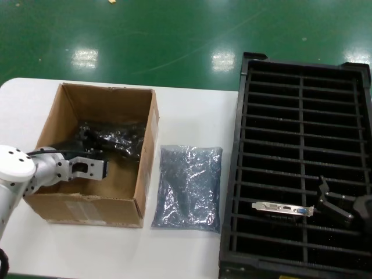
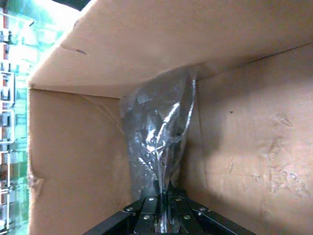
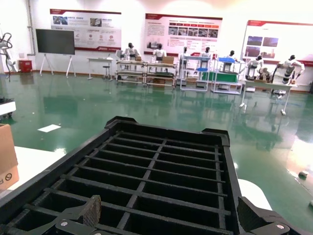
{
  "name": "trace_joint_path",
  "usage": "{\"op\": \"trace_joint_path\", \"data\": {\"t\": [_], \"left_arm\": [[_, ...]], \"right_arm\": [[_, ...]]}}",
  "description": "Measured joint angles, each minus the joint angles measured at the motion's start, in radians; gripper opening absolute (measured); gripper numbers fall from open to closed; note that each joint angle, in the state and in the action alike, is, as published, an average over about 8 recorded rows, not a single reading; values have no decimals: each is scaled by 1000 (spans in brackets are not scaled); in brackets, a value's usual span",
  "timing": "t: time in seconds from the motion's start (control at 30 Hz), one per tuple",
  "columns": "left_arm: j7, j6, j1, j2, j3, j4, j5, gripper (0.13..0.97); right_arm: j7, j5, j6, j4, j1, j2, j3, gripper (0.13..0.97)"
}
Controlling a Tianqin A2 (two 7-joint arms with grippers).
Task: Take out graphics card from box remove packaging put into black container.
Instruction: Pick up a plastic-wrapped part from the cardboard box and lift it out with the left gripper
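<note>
One card (image 1: 283, 208) is already placed in the container (image 1: 302, 75); it lies in a slot of the left column side near the front, its silver bracket showing. An empty bag (image 1: 189, 186) is left flat on the bench (image 1: 192, 250), between the box (image 1: 93, 200) and the container. So one round seems finished, as far as it can be judged.

A second round is under way. The left end effector (image 1: 103, 168) is reached into the box, and in the left wrist view its fingers are seen closed on the crinkly edge of a bagged card (image 2: 159, 142), which stands against the inner corner of the box. The lifting out, the removing of the bag and the placing in a slot are not yet done for this one.

The right end effector (image 1: 334, 203) is held over the container, just beside the placed card. Its fingers (image 3: 90, 210) are spread wide and nothing is held between them.

About room: the bagged card is close to two cardboard walls, so a straight lift upward is probably needed to clear the rim. The box wall nearest to the empty bag is tilted outward a little. Many slots in the container are free. The bench strip between box and container is mostly taken by the empty bag.
</note>
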Motion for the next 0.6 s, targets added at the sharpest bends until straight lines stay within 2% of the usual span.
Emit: {"op": "trace_joint_path", "data": {"t": [0.23,0.6], "left_arm": [[-111,-2,45,-34,37,-115,44,168],[-197,1,96,-77,62,-239,73,141]], "right_arm": [[0,0,0,0,0,0,0,966],[0,0,0,0,0,0,0,966]]}}
